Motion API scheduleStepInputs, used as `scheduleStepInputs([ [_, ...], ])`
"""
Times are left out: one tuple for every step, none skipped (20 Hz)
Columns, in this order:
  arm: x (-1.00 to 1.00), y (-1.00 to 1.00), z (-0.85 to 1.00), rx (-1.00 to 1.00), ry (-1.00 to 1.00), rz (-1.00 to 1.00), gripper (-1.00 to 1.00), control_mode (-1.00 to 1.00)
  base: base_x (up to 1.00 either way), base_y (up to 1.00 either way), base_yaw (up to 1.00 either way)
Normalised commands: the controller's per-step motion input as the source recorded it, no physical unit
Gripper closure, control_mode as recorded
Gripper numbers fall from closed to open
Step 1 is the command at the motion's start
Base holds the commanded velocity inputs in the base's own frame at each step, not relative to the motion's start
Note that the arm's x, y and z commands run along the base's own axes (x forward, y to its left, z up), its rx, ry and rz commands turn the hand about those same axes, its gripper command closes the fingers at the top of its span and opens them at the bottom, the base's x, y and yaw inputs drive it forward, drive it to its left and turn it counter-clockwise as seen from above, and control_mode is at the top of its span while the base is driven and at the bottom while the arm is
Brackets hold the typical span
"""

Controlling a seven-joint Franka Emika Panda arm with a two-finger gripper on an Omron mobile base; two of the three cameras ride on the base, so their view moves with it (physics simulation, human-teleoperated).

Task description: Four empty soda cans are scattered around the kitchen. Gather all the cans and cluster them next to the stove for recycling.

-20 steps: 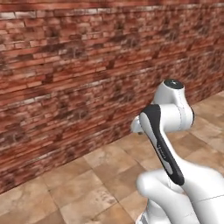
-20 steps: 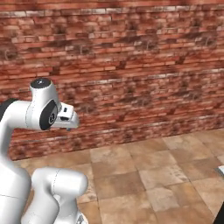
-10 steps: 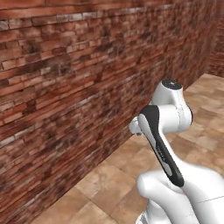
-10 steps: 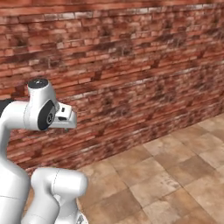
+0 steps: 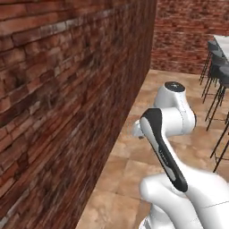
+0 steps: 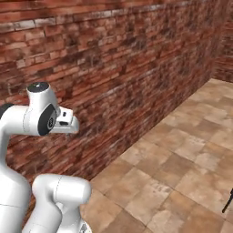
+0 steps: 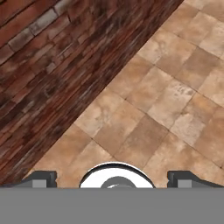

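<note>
Soda cans: where they lie cannot be told. The gripper (image 7: pixel 114 178), fingertips (image 7: pixel 43 178) spread wide and empty, faces a tan tiled floor (image 7: pixel 166 100) beside a red brick wall (image 7: pixel 52 65). Black bar stools (image 5: pixel 215 67) stand farther off.

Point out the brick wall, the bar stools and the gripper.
brick wall (image 6: pixel 113 68): right base view, mid face.
bar stools (image 5: pixel 218 67): left base view, dark seat.
gripper (image 7: pixel 116 177): hand view, midway between the fingertips.

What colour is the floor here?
Tan and brown stone tiles, clearest in the hand view.
</note>
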Motion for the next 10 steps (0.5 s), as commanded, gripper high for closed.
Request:
scheduleStepInputs([
  [0.00,0.00,0.00,0.00,0.00,0.00,-1.00,1.00,0.62,0.48,-0.74],
  [0.00,0.00,0.00,0.00,0.00,0.00,-1.00,1.00,0.54,0.42,-0.77],
  [0.00,0.00,0.00,0.00,0.00,0.00,-1.00,1.00,0.49,0.40,-0.78],
  [0.00,0.00,0.00,0.00,0.00,0.00,-1.00,1.00,0.45,0.36,-0.79],
  [0.00,0.00,0.00,0.00,0.00,0.00,-1.00,1.00,0.42,0.34,-0.80],
  [0.00,0.00,0.00,0.00,0.00,0.00,-1.00,1.00,0.42,0.32,-0.80],
  [0.00,0.00,0.00,0.00,0.00,0.00,-1.00,1.00,0.49,0.20,-0.77],
  [0.00,0.00,0.00,0.00,0.00,0.00,-1.00,1.00,0.51,0.09,-0.75],
  [0.00,0.00,0.00,0.00,0.00,0.00,-1.00,1.00,0.55,0.00,-0.71],
  [0.00,0.00,0.00,0.00,0.00,0.00,-1.00,1.00,0.66,0.00,-0.67],
])
